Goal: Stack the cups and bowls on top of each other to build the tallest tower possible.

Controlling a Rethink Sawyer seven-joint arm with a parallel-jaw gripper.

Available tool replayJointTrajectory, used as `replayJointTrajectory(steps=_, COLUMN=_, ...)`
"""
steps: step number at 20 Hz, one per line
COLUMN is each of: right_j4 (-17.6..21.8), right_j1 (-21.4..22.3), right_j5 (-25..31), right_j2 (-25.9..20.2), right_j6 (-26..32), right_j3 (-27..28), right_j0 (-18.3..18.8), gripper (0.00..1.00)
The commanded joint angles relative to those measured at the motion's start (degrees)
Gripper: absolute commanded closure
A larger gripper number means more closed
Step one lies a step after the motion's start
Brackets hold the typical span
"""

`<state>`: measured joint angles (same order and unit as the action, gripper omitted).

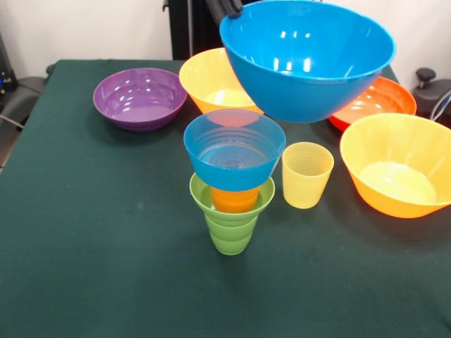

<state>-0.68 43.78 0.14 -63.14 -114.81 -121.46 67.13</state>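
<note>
The gripper (227,7) shows only as a dark tip at the top edge, sitting on the far left rim of the blue bowl (306,60). That bowl hangs tilted in the air, clear of the counter (84,246), its open side turned up and toward the camera, so the gripper is clamped on its rim, though how the fingers lie cannot be made out.

Below and in front of the raised bowl stands the tower (232,186). The green cup (231,225) is at the bottom, upright on the counter. An orange cup (235,199) is nested inside it, and a small translucent blue bowl (234,149) sits upright on the orange cup, leaning slightly. The raised bowl is above the tower and a little to the right, not touching it.

Just right of the tower the yellow cup (307,174) stands upright and alone. Further right, near the counter's edge, is a big orange bowl (400,172). Behind that one, partly hidden by the raised bowl, lies the red-orange bowl (377,102). A second big orange bowl (211,81) sits behind the tower, also partly covered by the raised bowl. Left of it the purple bowl (139,98) rests upright and apart from the others.
</note>
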Motion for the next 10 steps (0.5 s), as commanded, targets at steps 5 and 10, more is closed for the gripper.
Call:
replayJointTrajectory(steps=5, right_j4=3.1, right_j1=-2.5, right_j5=2.7, right_j2=-3.0, right_j6=-3.9, right_j3=-0.8, right_j0=3.1, gripper=1.00)
replayJointTrajectory(steps=10, right_j4=4.0, right_j1=-3.3, right_j5=2.0, right_j2=-3.2, right_j6=-3.6, right_j3=-1.7, right_j0=3.9, gripper=1.00)
